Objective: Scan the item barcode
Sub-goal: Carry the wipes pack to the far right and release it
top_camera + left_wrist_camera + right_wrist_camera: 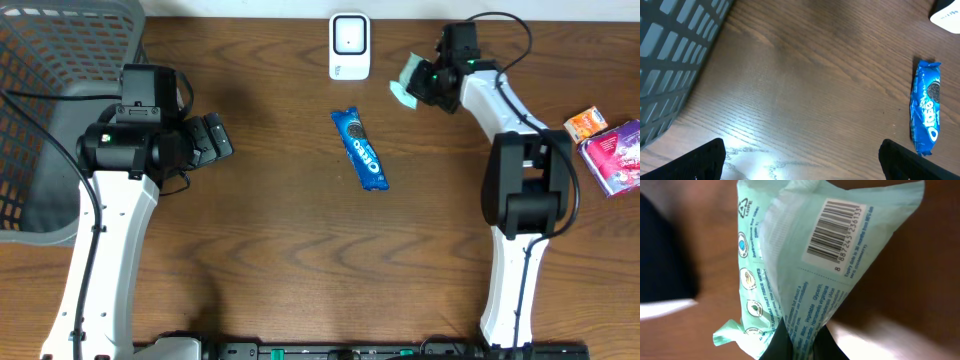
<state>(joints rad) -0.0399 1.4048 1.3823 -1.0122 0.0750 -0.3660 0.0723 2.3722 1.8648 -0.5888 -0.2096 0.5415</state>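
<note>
- A mint-green wipes pack (810, 270) fills the right wrist view. It hangs crumpled, its lower edge pinched between two dark fingers (782, 345).
- A white label with a black barcode (832, 232) sits on the upper right of the pack and faces the wrist camera. Digits run beneath the bars.
- Small round icons and lines of blue print run down the left and lower faces of the pack.
- The right claw (425, 80) is clamped tight on the pack, at the far side of the bench (280, 250), right of centre.
- From overhead, the pack sticks out to the left of that claw, just beside the scanner (349, 45). It does not touch the scanner.
- The scanner is a small white unit that stands at the far edge of the bench, near the middle.
- A blue Oreo pack (360, 148) lies flat near the bench's centre, in front of the scanner and apart from both claws. Its long side runs roughly away from the camera.
- The left claw (802, 162) is spread wide and holds nothing, over bare wood on the left side of the bench.
- A grey mesh basket (60, 60) sits at the far left, beside the left arm.
- An orange box (586, 124) and a purple packet (618, 155) lie close together at the right edge, well apart from the wipes pack.
</note>
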